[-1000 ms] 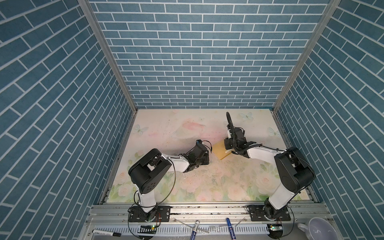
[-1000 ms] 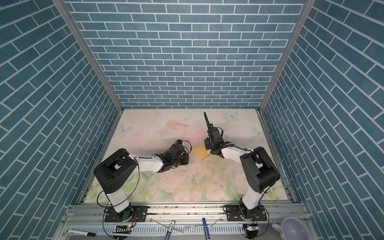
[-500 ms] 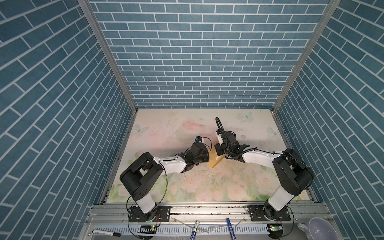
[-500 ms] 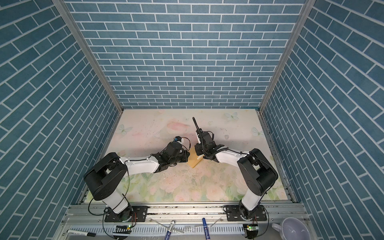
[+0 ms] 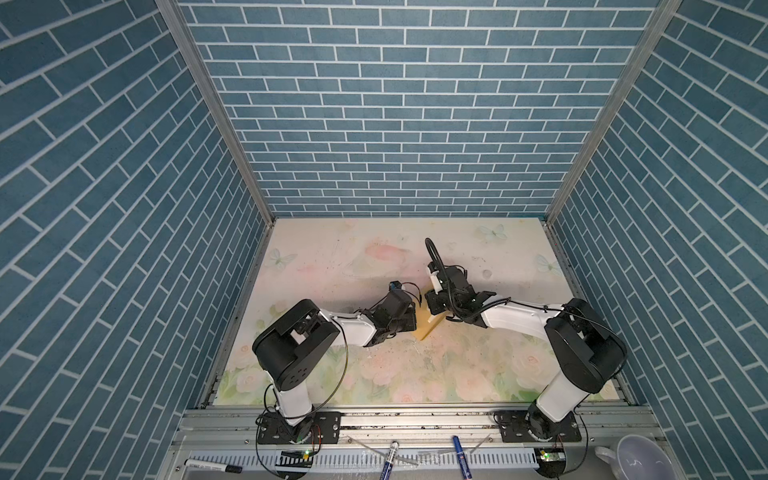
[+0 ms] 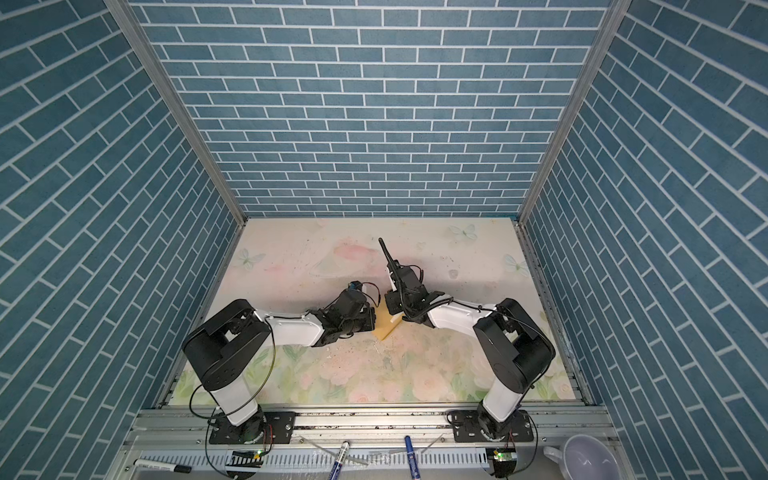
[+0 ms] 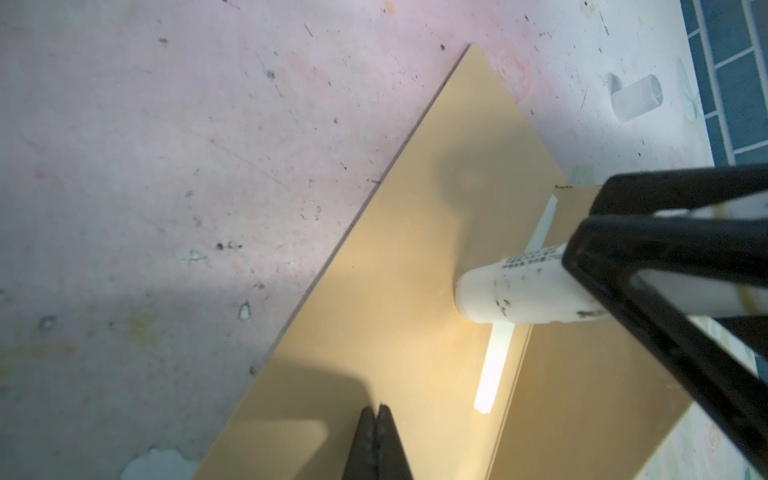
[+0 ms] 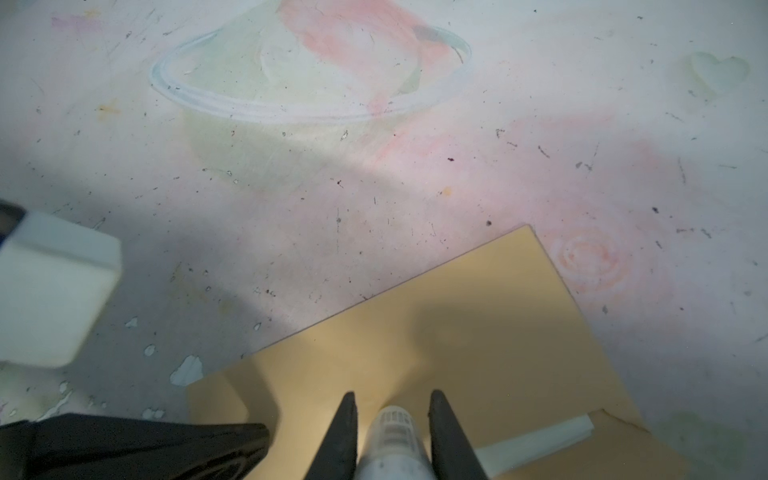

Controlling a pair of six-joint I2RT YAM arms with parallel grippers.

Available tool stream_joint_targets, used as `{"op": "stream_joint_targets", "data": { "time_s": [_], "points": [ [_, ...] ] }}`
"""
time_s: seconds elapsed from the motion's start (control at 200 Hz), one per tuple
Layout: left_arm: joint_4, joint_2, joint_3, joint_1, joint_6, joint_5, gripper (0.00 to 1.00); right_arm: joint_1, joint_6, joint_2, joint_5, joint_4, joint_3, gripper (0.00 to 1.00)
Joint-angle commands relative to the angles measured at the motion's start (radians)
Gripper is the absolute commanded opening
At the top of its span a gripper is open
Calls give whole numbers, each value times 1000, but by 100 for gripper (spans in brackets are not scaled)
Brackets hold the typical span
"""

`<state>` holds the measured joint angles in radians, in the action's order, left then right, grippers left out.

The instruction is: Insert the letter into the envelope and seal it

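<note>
1. The right arm has closed in over the last second. The left gripper has barely moved and the right gripper has swung left. They now meet mid-table over the long, tan kraft-paper envelope.
2. Left claw: jaws pinched together on nothing, tips down at the envelope's edge (a hold-down, I'd judge).
3. Right claw: narrowed around a white cylindrical glue stick, whose end meets the tan paper beside the flap fold.
4. The letter? No cream sheet lies out on the floral-printed tabletop. A pale strip shows at the fold (the letter's edge or a liner, I cannot tell).
5. So insertion looks done, and sealing appears under way.
</note>
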<state>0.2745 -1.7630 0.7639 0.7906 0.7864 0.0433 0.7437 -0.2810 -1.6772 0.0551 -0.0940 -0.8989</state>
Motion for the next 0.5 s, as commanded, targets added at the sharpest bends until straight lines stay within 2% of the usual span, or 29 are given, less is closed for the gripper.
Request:
{"op": "stream_joint_targets", "data": {
  "time_s": [0.0, 0.495],
  "points": [
    [-54, -31, -9, -4, 2, -26, 0, 11, -11, 0, 17, 72, -17, 0],
    [-72, -92, -8, -4, 2, -38, 0, 8, 104, -39, 196, 71, -34, 0]
  ]
}}
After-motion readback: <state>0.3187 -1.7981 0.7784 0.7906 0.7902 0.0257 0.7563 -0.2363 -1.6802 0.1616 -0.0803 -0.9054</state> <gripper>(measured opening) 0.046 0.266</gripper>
